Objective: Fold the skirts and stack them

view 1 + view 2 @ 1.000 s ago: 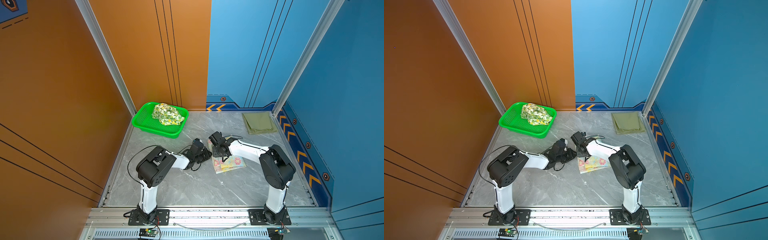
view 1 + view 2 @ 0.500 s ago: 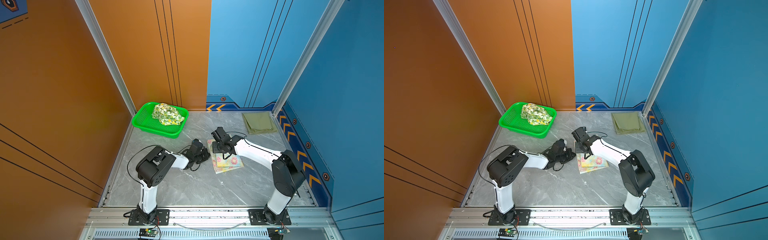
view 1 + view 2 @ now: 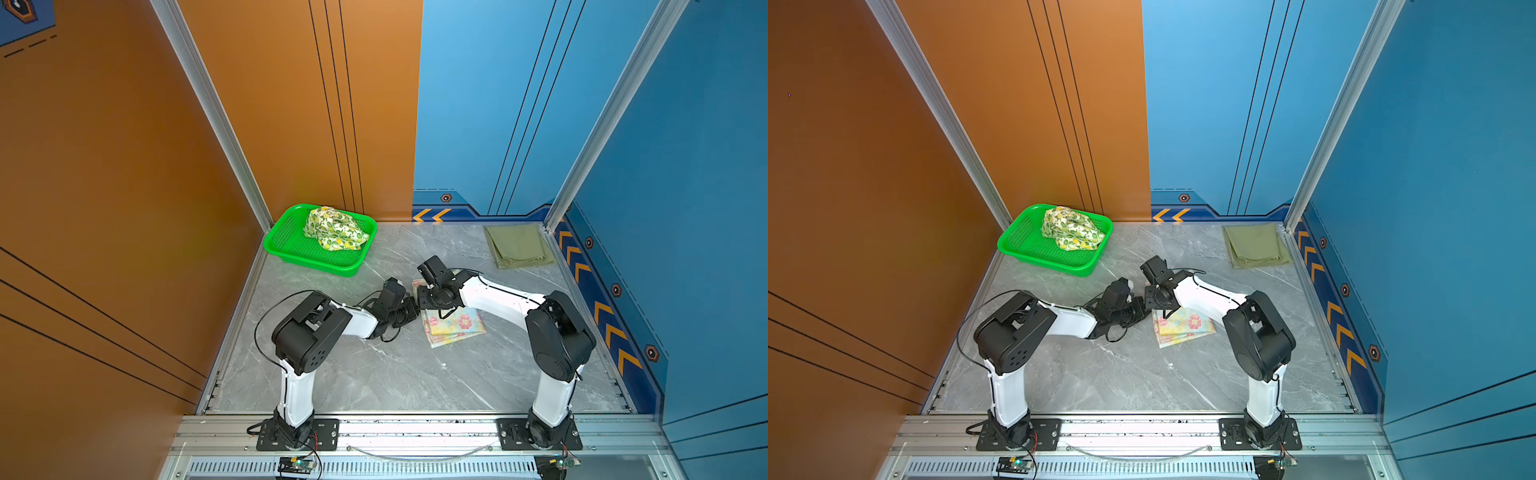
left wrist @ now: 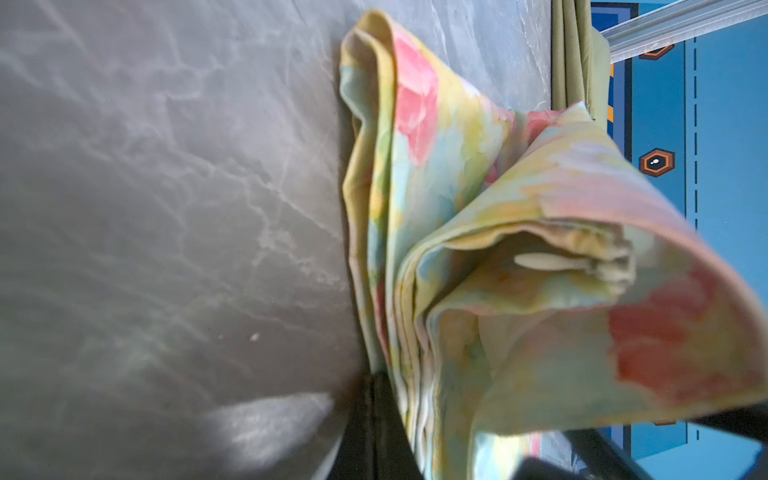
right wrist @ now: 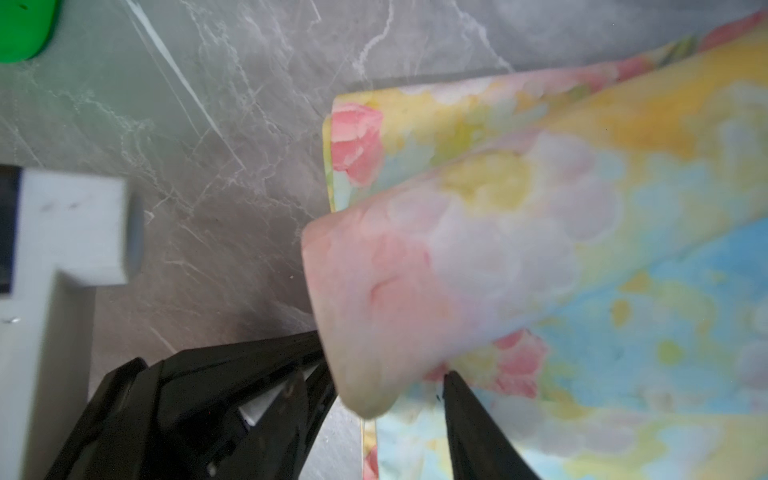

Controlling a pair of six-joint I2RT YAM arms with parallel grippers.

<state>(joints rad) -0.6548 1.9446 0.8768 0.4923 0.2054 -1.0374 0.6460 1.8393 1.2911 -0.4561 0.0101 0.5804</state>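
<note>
right arm (image 3: 498,297) shifted | left claw (image 3: 410,309) pinches floral skirt (image 3: 457,326) (edge lifted)

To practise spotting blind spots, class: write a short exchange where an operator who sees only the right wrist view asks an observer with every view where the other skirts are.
Operator: I see only the flowered skirt. Any others?
Observer: An olive skirt lies folded flat at the far right corner of the table.
Operator: And the third?
Observer: The lemon skirt sits bunched inside the green basket, far left.
</note>
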